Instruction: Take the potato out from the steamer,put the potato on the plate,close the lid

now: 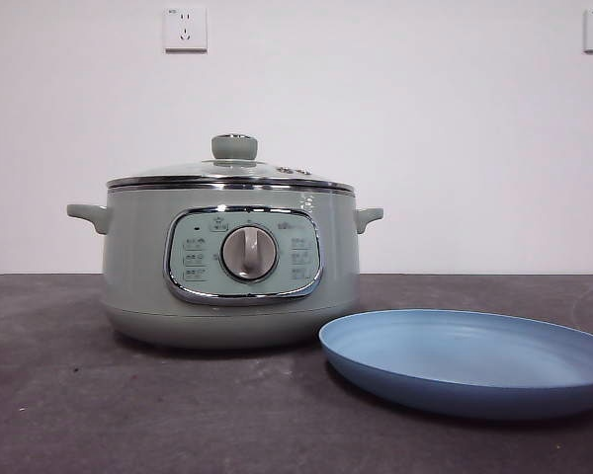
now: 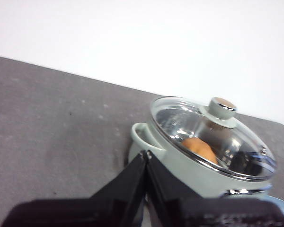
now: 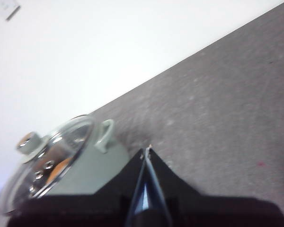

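While both arms wait off to the sides, nothing of the task is started. Steamer (image 1: 231, 262) sits on the table (image 1: 69, 395), dial facing the front camera, lid (image 1: 232, 170) seated flat on its rim, knob up. Potato (image 2: 199, 148) lies inside, seen through the glass from the left wrist; the right wrist view gives only an orange blur under the glass. Plate (image 1: 455, 341) lies just beside the steamer, nearer the camera, nothing on it; probably put close so the carry is short. Left gripper (image 2: 146, 155) hangs near one side handle, jaws pressed together, holding nothing. Right gripper (image 3: 147, 152) hangs near the other handle, jaws likewise closed and holding nothing. Neither touches the pot. Front view shows no arm at all.

Judgement: first step is lifting the lid by its knob; either gripper must open before that. One arm each side suits one taking the lid, the other the potato.
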Robot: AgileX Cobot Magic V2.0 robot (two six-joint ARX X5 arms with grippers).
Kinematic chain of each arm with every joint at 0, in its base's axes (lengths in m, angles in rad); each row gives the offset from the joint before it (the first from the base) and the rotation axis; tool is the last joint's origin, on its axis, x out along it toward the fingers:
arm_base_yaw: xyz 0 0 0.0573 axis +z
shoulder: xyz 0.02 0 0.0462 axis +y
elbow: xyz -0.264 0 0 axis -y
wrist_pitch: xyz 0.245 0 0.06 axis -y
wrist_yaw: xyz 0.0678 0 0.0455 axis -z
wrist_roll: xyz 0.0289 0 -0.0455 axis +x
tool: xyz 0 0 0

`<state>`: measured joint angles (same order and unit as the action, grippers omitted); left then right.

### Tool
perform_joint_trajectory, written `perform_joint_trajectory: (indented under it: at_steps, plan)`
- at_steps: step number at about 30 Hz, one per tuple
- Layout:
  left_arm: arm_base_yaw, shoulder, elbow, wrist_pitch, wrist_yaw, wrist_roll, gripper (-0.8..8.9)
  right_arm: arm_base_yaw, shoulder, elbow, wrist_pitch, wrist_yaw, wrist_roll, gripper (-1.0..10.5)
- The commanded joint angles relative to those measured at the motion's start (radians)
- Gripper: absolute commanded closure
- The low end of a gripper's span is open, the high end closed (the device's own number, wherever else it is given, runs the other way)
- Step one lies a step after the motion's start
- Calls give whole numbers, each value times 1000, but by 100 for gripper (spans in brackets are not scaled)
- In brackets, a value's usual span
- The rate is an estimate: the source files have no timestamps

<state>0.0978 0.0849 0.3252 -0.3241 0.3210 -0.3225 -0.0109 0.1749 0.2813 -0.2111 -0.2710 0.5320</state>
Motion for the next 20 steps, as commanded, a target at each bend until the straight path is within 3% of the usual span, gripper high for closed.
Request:
perform_joint_trajectory:
  at_steps: [1,14,20]
  plan:
    - [2,82,86,-50,43,37,822,1,91,113,-48,-36,-52,959]
    - [-3,452,468,-325,364,323,822,79,544,695,-581,-303,-514,959]
    - [-35,547,585,-497,460,437,822,144,640,818,-740,-360,-634,958]
